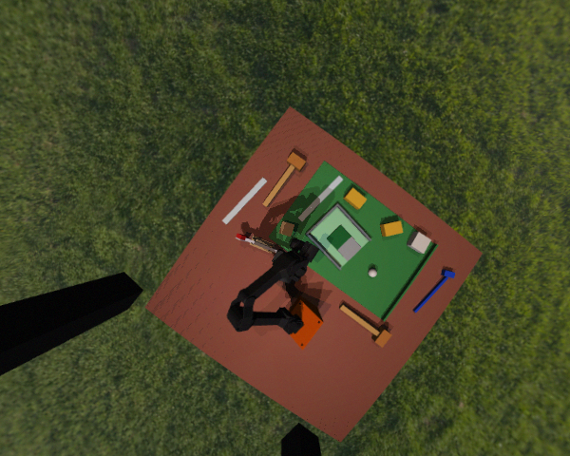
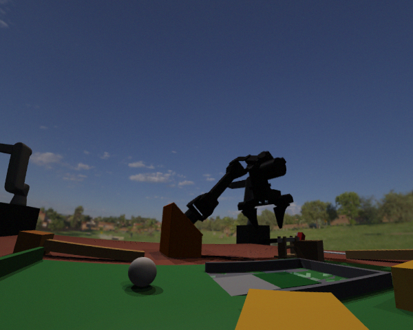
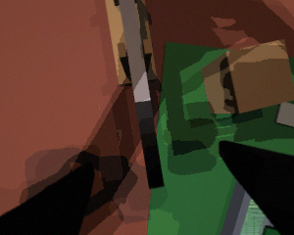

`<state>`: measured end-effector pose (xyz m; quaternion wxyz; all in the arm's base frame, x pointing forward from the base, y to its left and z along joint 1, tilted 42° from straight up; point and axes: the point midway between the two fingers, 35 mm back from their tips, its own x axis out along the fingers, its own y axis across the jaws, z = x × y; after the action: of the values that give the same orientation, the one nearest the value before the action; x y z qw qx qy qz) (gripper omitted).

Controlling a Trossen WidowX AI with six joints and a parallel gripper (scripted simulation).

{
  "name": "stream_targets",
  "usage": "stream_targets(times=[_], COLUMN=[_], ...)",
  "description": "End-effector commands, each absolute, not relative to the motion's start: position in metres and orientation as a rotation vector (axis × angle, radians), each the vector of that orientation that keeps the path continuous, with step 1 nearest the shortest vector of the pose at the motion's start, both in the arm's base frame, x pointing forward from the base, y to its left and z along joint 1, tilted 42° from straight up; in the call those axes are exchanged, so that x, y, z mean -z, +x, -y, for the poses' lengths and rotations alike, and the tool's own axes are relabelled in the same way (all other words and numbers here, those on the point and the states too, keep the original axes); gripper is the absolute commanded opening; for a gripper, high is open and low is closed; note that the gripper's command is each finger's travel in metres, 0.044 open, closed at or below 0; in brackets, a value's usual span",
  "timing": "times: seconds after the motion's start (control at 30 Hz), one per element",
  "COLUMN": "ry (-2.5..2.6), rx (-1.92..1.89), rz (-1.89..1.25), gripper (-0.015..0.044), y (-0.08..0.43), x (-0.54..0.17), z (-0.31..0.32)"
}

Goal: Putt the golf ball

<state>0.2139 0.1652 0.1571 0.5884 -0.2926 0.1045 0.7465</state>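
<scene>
The red putter's head [image 1: 239, 237] [image 2: 300, 236] is at the outer end of a wooden rack. Its shaft [image 3: 132, 39] lies along the rack and ends in a black grip [image 3: 149, 147]. My gripper [image 2: 267, 225] [image 3: 156, 157] is open and empty, pointing down above the grip, with one finger on each side of it in the wrist view. The arm hides the gripper's fingertips in the top view. The white golf ball [image 1: 372, 272] [image 2: 142, 271] rests on the green mat, off the grey ramp [image 1: 350, 249] [image 2: 244, 284]. The dark raised green [image 1: 337, 236] [image 2: 286, 279] adjoins the ramp.
Dark walls [image 1: 324, 252] [image 2: 251, 266] partly surround the raised green. A brown block [image 1: 287, 228] [image 3: 262, 75] stands near the rack. Yellow blocks [image 1: 354, 198] [image 1: 391, 228], a pale block [image 1: 419, 242], wooden mallets [image 1: 382, 337] [image 1: 295, 161] and a blue putter [image 1: 430, 294] lie around the course.
</scene>
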Motion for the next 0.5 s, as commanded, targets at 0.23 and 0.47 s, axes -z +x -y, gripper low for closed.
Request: stream_targets(times=[0.23, 0.47], ry=[-0.661, -0.66], rx=[-1.764, -1.765], rz=[-0.234, -0.234], gripper=[0.044, 0.044], y=[0.211, 0.21], x=[-0.142, -0.136], z=[-0.179, -0.184])
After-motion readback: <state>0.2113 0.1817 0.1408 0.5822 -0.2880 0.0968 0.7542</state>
